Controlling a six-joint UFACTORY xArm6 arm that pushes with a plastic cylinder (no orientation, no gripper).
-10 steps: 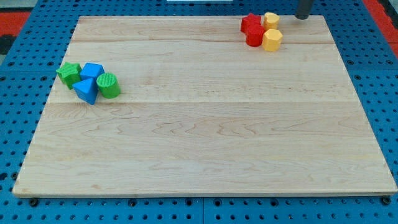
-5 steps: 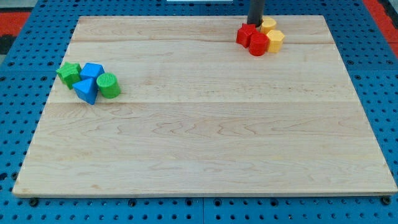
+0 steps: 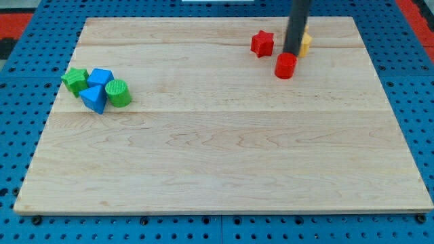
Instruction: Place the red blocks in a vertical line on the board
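We carry no pincer, so open or closed cannot be told; my tip touches red cylinder at its 12 o'clock edge. Red star sits apart, at 10 o'clock from cylinder. Yellow block mostly hidden behind rod. Count: two blue, two green near worktop 9 o'clock edge: green star, blue cube, blue triangular block, green cylinder. No readable writing.

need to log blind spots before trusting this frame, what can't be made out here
- Yellow blocks, camera view: mostly hidden behind the dark rod; their number and shape cannot be told.
- My tip: it ends right behind the red cylinder; contact cannot be confirmed.
- Rod's upper part: cut off by the view's top edge.
- Red star: small; its far side is unseen.
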